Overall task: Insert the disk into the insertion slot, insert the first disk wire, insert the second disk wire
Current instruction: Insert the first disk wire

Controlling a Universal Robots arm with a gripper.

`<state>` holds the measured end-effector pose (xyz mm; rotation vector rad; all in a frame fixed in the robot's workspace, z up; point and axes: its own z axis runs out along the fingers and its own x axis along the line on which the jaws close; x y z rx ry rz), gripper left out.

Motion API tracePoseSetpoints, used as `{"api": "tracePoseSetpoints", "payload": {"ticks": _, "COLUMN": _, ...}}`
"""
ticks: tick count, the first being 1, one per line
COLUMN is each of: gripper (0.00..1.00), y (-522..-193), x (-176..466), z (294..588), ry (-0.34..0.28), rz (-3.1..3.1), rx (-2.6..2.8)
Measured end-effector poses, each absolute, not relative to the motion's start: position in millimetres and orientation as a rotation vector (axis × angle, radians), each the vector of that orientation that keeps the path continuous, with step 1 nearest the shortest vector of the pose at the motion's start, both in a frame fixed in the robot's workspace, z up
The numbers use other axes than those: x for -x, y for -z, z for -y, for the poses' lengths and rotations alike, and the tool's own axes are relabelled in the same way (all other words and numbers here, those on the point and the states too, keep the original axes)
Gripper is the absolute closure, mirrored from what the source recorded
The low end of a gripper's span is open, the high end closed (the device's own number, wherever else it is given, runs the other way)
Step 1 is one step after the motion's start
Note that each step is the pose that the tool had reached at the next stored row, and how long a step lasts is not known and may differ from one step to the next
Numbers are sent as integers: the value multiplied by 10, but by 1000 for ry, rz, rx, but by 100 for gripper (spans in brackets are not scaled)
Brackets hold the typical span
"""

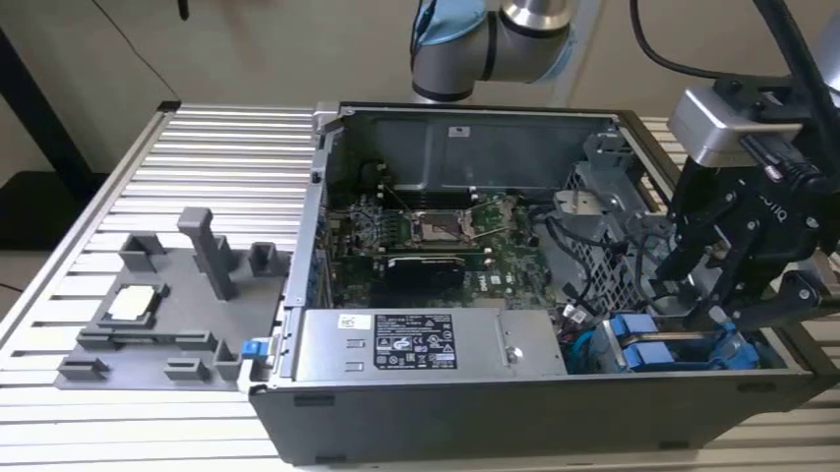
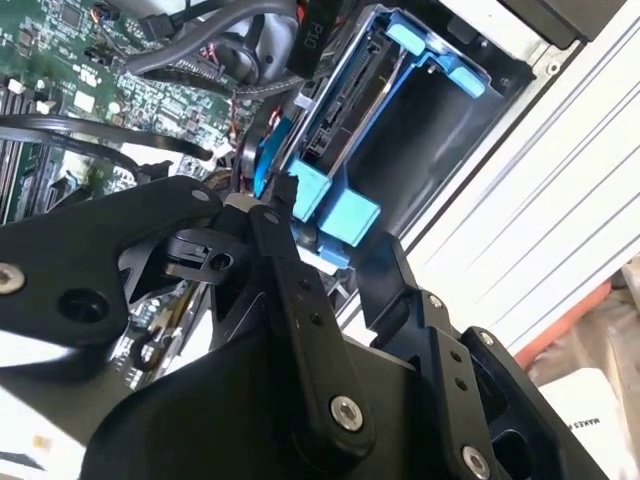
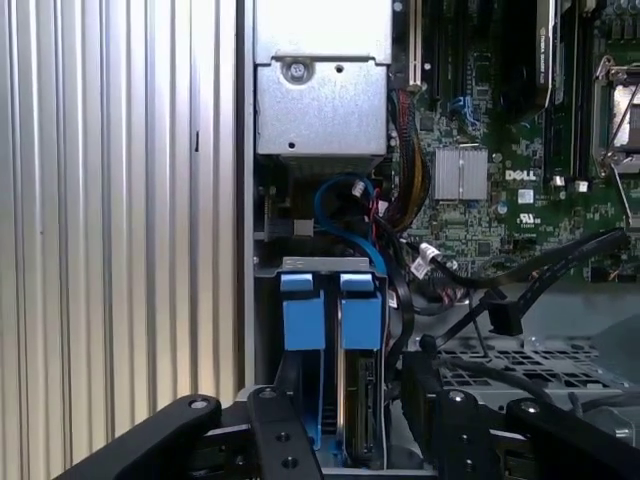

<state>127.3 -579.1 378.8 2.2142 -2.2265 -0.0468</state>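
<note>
The disk (image 3: 358,405) stands on edge in the insertion slot (image 1: 683,354) at the case's near corner on the exterior view's right, clipped in its bright blue carrier (image 2: 335,205). Two blue carrier tabs (image 3: 303,312) face me in the first wrist view. My gripper (image 1: 709,313) hangs just above the slot, open, with one black finger (image 2: 300,290) on each side of the carrier (image 3: 360,315). A blue wire (image 3: 335,205) loops behind the slot. A loose black wire with a plug (image 3: 503,312) lies beside it over the metal cage.
The open computer case (image 1: 302,295) lies on a slatted metal table (image 1: 223,147). A grey labelled power-supply box (image 1: 420,344) sits beside the slot, with the motherboard (image 1: 434,236) behind it. A grey parts fixture (image 1: 171,295) stands on the exterior view's left.
</note>
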Motion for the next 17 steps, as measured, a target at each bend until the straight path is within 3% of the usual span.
{"api": "tracePoseSetpoints", "payload": {"ticks": 17, "gripper": 47, "y": -3858, "x": -1260, "z": 5781, "ry": 56, "rz": 2328, "rx": -2320}}
